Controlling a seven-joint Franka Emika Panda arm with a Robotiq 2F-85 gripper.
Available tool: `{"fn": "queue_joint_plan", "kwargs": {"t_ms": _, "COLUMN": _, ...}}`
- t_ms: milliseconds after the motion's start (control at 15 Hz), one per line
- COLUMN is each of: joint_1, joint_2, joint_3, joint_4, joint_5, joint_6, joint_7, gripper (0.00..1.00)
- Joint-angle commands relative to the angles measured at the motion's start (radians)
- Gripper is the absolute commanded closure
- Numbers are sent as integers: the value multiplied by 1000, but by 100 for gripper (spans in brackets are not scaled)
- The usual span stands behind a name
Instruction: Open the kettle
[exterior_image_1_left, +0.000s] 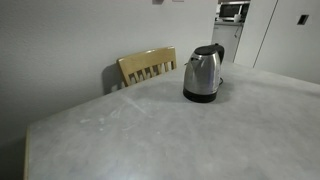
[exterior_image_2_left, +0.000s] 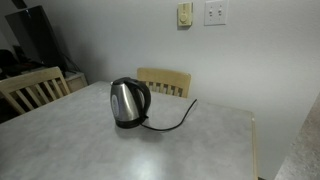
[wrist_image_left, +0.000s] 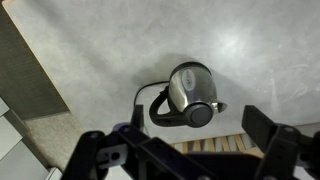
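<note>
The hand (wrist_image_left: 172, 138) hung well above the desk (wrist_image_left: 90, 50), its fingers spread wide and holding nothing. The kettle (wrist_image_left: 190, 92) stood far below, in line with the gap between them. It sat upright near the desk's edge, lid shut, by a wooden chair (exterior_image_1_left: 147, 66).

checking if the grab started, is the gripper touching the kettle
Apart. In both exterior views the kettle stands alone on the table, no arm near it; the wrist view shows the open gripper well above it.
</note>
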Motion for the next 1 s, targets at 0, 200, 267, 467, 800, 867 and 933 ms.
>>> {"fn": "queue_joint_plan", "kwargs": {"t_ms": 0, "joint_1": -11, "joint_2": 131, "joint_3": -31, "joint_4": 117, "joint_5": 20, "joint_6": -11, "joint_7": -33, "gripper": 0}}
{"fn": "queue_joint_plan", "kwargs": {"t_ms": 200, "joint_1": -3, "joint_2": 195, "joint_3": -59, "joint_4": 153, "joint_5": 57, "joint_6": -8, "joint_7": -49, "gripper": 0}}
{"fn": "queue_joint_plan", "kwargs": {"t_ms": 267, "joint_1": -1, "joint_2": 211, "joint_3": -66, "joint_4": 156, "joint_5": 76, "joint_6": -4, "joint_7": -58, "gripper": 0}}
{"fn": "queue_joint_plan", "kwargs": {"t_ms": 467, "joint_1": 0, "joint_2": 256, "joint_3": -86, "joint_4": 145, "joint_5": 148, "joint_6": 8, "joint_7": -86, "gripper": 0}}
{"fn": "queue_joint_plan", "kwargs": {"t_ms": 800, "joint_1": -7, "joint_2": 315, "joint_3": -112, "joint_4": 140, "joint_5": 231, "joint_6": 11, "joint_7": -109, "gripper": 0}}
{"fn": "queue_joint_plan", "kwargs": {"t_ms": 867, "joint_1": -7, "joint_2": 322, "joint_3": -116, "joint_4": 141, "joint_5": 240, "joint_6": 11, "joint_7": -111, "gripper": 3}}
{"fn": "queue_joint_plan", "kwargs": {"t_ms": 933, "joint_1": -7, "joint_2": 326, "joint_3": -118, "joint_4": 142, "joint_5": 243, "joint_6": 11, "joint_7": -112, "gripper": 7}}
